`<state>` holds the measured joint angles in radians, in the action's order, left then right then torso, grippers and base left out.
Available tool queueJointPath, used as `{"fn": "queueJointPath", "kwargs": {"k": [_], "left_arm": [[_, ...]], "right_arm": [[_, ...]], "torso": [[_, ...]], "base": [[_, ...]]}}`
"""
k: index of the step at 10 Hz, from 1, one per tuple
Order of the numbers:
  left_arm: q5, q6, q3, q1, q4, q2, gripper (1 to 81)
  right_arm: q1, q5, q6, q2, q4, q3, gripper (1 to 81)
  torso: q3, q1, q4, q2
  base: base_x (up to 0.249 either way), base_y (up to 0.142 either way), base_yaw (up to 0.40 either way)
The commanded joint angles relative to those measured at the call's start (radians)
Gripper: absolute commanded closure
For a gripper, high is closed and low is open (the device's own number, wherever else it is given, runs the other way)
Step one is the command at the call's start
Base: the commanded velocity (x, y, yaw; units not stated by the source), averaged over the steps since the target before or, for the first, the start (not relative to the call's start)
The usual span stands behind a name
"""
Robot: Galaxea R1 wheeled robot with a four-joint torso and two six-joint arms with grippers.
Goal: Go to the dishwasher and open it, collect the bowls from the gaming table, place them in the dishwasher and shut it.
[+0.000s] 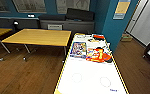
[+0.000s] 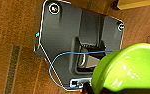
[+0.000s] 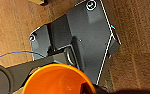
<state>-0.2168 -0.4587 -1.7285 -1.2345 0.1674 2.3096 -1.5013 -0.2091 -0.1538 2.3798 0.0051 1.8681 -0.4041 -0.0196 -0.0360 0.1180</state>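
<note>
Wood floor [image 1: 28, 72] all round, with a yellow table [image 1: 38, 37] to the left and a long white table [image 1: 91, 75] just ahead, bright boxes [image 1: 78, 49] at its far end. Green bowl [image 2: 126, 70] close under the left wrist, orange bowl [image 3: 58, 80] close under the right, both over the dark grey base platform. Cannot tell whether either is clamped. Could drop a bowl if loosely held, or clip the white table's edge while turning. No writing legible on boxes or wall posters.

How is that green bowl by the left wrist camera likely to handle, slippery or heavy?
The green bowl looks glossy, with bright highlights on its wall, so it is probably slippery in a grip. Its smooth, evenly coloured surface suggests plastic, likely light and stiff. The rounded wall could let it roll if laid sideways.
</note>
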Motion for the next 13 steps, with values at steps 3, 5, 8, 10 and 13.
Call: {"fn": "queueJointPath", "kwargs": {"k": [3, 5, 8, 10, 13], "left_arm": [[-0.001, 0.428, -0.181, -0.064, -0.373, 0.082, 81.1], [0.119, 0.436, -0.296, -0.101, -0.315, 0.159, 81.1], [0.129, 0.437, -0.467, -0.138, -0.31, 0.26, 81.1], [0.132, 0.437, -0.572, -0.161, -0.276, 0.334, 81.1], [0.134, 0.436, -0.735, -0.184, -0.246, 0.441, 81.1]], "right_arm": [[0.002, 0.102, 0.007, 0.02, -0.014, 0.083, 81.1], [-0.009, 0.105, 0.014, 0.067, -0.017, 0.163, 81.1], [-0.014, 0.113, 0.016, 0.118, -0.017, 0.229, 81.1], [-0.014, 0.123, 0.014, 0.153, -0.016, 0.285, 81.1], [-0.017, 0.122, 0.016, 0.186, -0.017, 0.325, 81.1]], "torso": [[0.0, 0.0, 0.0, 0.0], [0.0, 0.0, 0.0, 0.0], [0.0, 0.0, 0.0, 0.0], [0.001, 0.0, 0.0, 0.0], [0.042, 0.0, 0.0, 0.0]], "base": [[0.0, 0.0, 0.0], [0.0, 0.0, 0.0], [0.0, 0.0, 0.0], [0.0, 0.0, 0.0], [0.0, 0.0, 0.0]]}}
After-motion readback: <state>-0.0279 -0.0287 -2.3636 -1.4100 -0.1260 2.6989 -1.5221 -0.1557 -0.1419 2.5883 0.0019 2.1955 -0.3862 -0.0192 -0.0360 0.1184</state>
